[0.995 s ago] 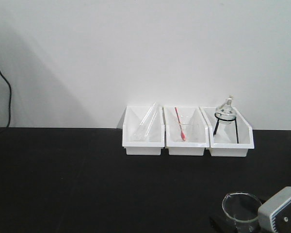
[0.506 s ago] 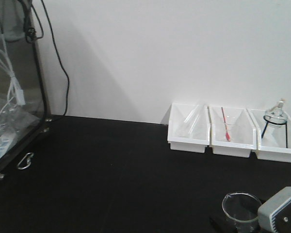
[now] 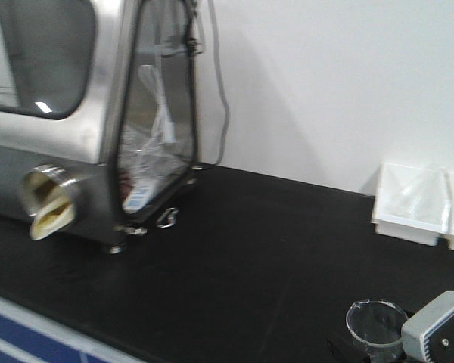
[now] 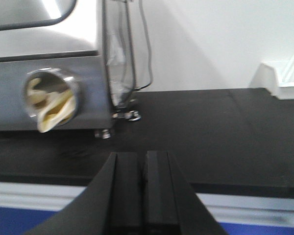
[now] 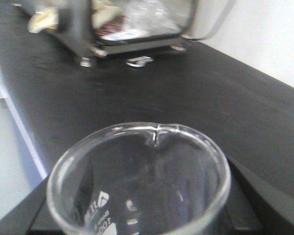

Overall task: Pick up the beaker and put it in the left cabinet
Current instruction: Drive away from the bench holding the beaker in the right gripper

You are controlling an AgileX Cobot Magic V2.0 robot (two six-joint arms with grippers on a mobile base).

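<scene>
The right hand point(image 5: 147, 208) grips the beaker point(image 3: 376, 324), its dark fingers point(image 5: 257, 198) pressed against the glass on both sides. The beaker stands upright and looks empty, low at the right of the front view, with the hand's grey housing point(image 3: 436, 329) just beside it. From the right wrist view its flared rim and spout face the camera, and white printed marks show on its wall. It is held over the black tabletop point(image 3: 257, 257), well apart from everything else. The left hand point(image 4: 143, 188) is closed, its two fingers pressed together with nothing between them, out over the near tabletop edge. At the far left stands a steel box point(image 3: 68, 144) with a glass pane point(image 3: 155, 121) on its side. A round port point(image 3: 51, 203) on its front holds crumpled yellowish material. A small metal clip point(image 3: 166, 219) lies on the tabletop just beside the box's foot, and a dark cable point(image 3: 221, 98) hangs down the white wall behind it. A white bin point(image 3: 411, 203) sits against the wall at the far right, with something clear and blurred inside.
</scene>
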